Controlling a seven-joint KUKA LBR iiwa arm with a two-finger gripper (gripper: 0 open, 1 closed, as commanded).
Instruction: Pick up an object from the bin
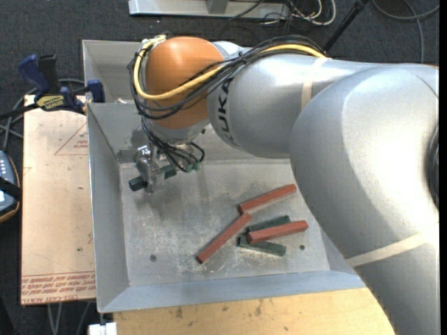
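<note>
My gripper (149,174) is low in the bin's back left part, under the arm's orange cover. A short dark green block (136,183) sticks out to the left right at its tip, close above or on the bin floor. Whether the block is held cannot be made out. The other loose things lie apart from the gripper, to its right and nearer the front.
In the front right of the bin lie three red-brown sticks (267,198) (223,237) (278,230) and two dark green sticks (271,223) (262,247), partly crossing. The arm covers the bin's back right. The bin's left wall is close to the gripper.
</note>
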